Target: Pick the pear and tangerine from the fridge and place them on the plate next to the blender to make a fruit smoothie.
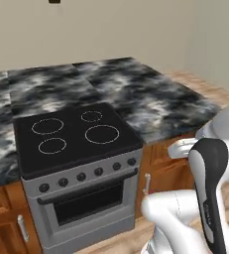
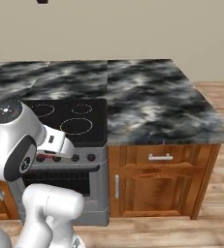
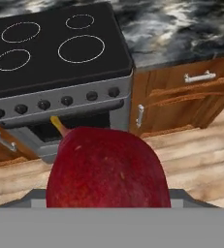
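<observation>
Red pear [image 3: 107,169] with yellow stem fills lower middle of hand view, right at end effector, seemingly grasped; fingertips hidden behind fruit, so clamp state cannot be told for sure. Beyond it: marbled dark counter on three sides of stove [image 1: 79,163]. Stove has black glass cooktop [image 3: 50,46] with four ring burners, row of dark knobs [image 3: 67,101], oven door with bar handle. Wooden cabinets [image 2: 159,181] under counter, metal pulls on drawer and door. Light wood floor [image 3: 191,155] below.
</observation>
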Motion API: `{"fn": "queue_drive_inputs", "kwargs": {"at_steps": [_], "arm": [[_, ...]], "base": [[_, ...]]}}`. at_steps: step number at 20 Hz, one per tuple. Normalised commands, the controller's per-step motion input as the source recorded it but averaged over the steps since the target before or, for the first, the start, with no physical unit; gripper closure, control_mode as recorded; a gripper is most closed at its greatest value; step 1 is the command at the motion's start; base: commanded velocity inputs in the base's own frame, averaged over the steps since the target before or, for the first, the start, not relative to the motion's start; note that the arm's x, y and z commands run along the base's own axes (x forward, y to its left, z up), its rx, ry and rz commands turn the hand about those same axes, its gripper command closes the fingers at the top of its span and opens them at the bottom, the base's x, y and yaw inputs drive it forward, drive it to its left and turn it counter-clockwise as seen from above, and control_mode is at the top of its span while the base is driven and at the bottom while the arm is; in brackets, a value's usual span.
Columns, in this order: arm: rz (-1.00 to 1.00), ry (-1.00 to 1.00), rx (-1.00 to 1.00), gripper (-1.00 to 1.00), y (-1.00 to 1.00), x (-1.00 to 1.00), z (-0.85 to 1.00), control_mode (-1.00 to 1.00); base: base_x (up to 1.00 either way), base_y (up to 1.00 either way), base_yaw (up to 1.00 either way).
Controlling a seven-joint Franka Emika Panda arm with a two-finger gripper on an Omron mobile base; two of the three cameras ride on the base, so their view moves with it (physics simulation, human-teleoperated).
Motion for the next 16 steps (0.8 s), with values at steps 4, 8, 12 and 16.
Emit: {"fn": "queue_drive_inputs", "kwargs": {"at_steps": [4,8,12,16], "arm": [[0.0,0.0,0.0,1.0,0.0,0.0,0.0,1.0],[0.0,0.0,0.0,1.0,0.0,0.0,0.0,1.0],[0.0,0.0,0.0,1.0,0.0,0.0,0.0,1.0],[0.0,0.0,0.0,1.0,0.0,0.0,0.0,1.0]], "base": [[0.49,0.0,0.71],[0.47,0.0,0.71],[0.54,0.26,0.58],[0.67,0.8,0.39]]}}
